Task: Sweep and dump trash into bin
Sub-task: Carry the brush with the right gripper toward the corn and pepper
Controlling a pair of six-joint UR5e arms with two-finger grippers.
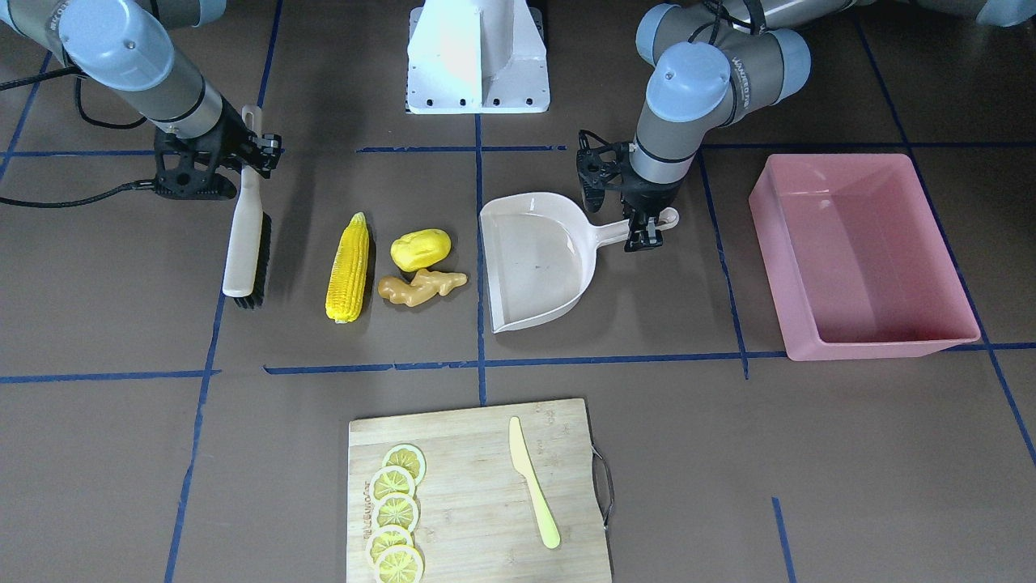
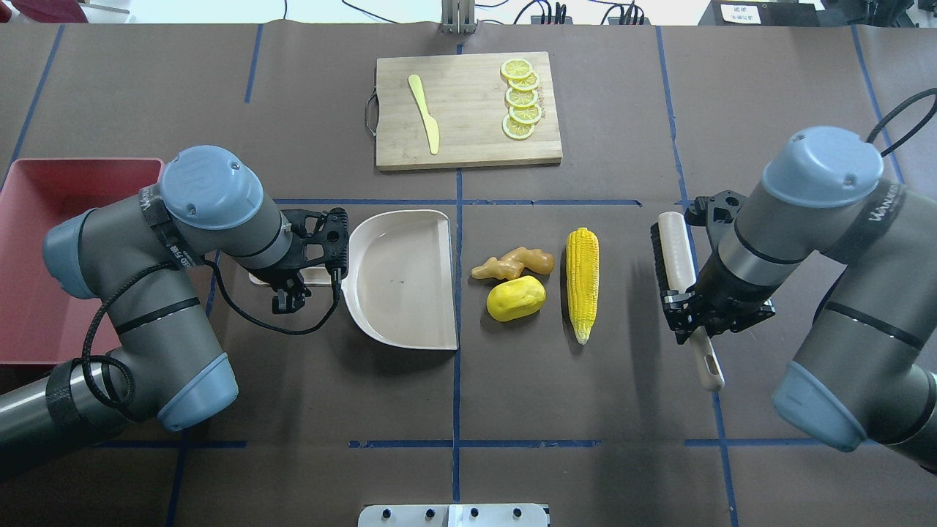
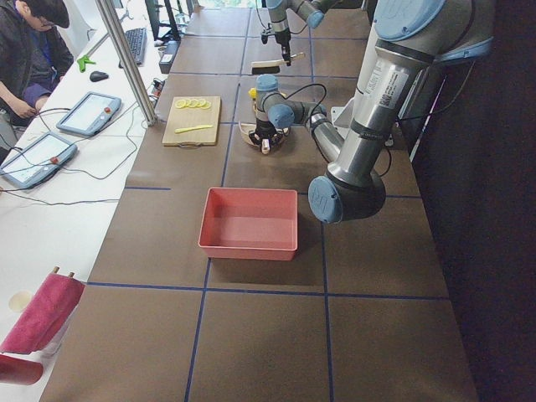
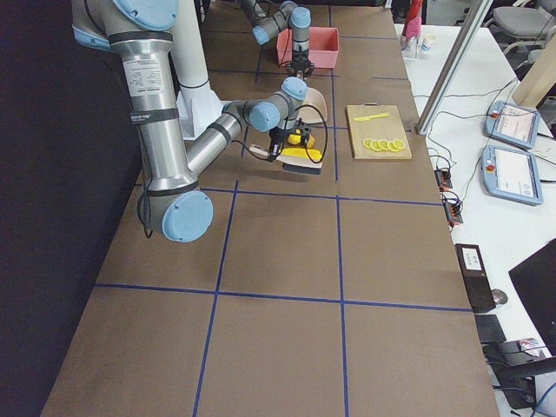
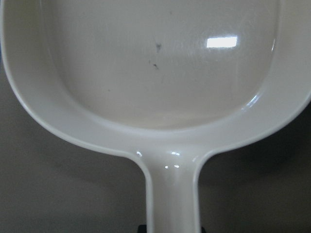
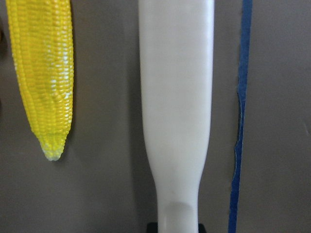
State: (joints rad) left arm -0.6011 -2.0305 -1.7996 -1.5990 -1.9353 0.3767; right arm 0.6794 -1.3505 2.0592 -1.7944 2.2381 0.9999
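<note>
My left end effector (image 1: 645,233) is pinching the handle of the beige dustpan (image 2: 399,282), and my right end effector (image 2: 692,322) is pressed together on the thin handle of the brush (image 2: 677,245). The wrist views hardly show the fingers, so I judge both grips mostly from the other cameras. The trash lies on the counter (image 2: 512,395) between the two tools. The corn cob (image 2: 583,282) is near the brush, and the potato (image 2: 516,298) and the ginger root (image 2: 512,263) touch each other between the corn and the open mouth of the pan. Nothing is in the pan yet, and the pink bin (image 1: 858,251) stands well apart on my left side, beyond the pan handle. What I fear is this: if the brush meets the corn off centre, the cob can pivot and slip past the end of the bristles. The round potato can roll away beside the pan. The knobbly ginger can catch on the lip and push the pan back, because it is held only at the handle. The corn has its long axis parallel to the brush and to the straight lip of the pan, with the narrow tip toward the robot base. The ginger lies across, from pan toward corn.
</note>
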